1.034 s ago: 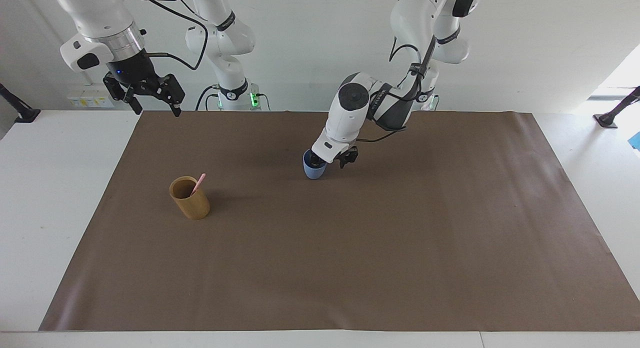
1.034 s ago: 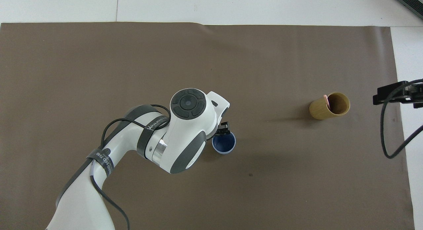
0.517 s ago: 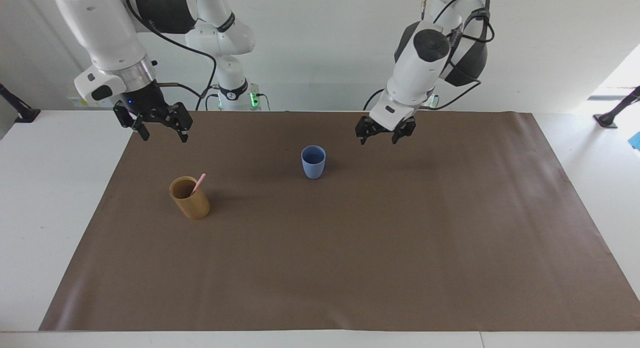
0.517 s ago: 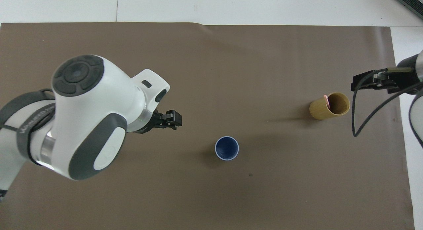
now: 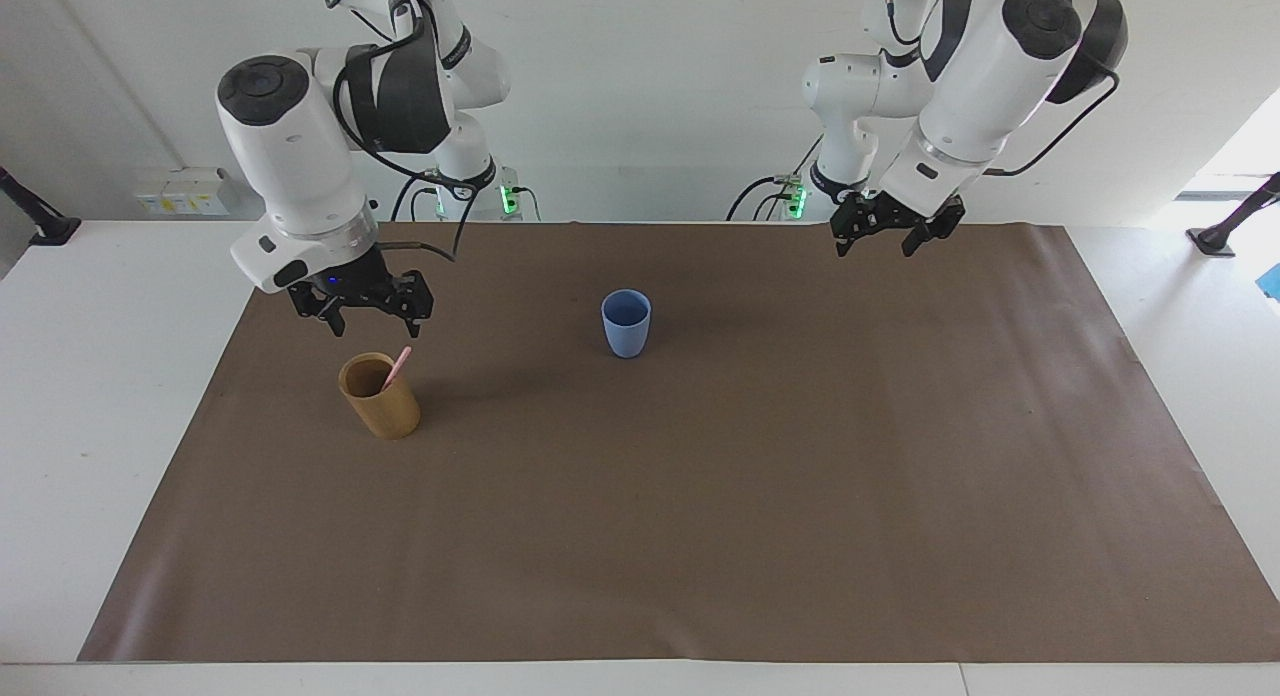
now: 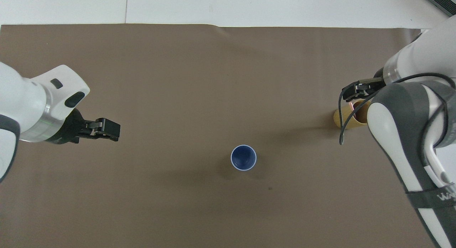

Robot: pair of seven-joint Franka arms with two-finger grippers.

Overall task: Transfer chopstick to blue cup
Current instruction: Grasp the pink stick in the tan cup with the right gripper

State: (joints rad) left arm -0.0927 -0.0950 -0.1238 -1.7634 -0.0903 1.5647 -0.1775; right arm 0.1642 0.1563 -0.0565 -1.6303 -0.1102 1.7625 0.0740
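Observation:
The blue cup [image 5: 626, 323] stands upright and empty near the middle of the mat; it also shows in the overhead view [image 6: 243, 157]. One pale pink chopstick [image 5: 398, 366] leans in the tan-brown cup [image 5: 380, 396], its tip sticking out above the rim. My right gripper [image 5: 373, 324] is open and hovers just above that cup and the chopstick's tip, touching neither. In the overhead view the right gripper [image 6: 352, 92] and arm cover part of the tan cup [image 6: 341, 118]. My left gripper [image 5: 880, 243] is open and empty, raised over the mat; it also shows in the overhead view [image 6: 108, 128].
A brown mat [image 5: 700, 526] covers most of the white table [image 5: 110, 376]. Nothing else stands on the mat besides the two cups.
My left gripper has let go of the blue cup, risen and pulled back toward its own end. My right gripper has come down and over the tan cup.

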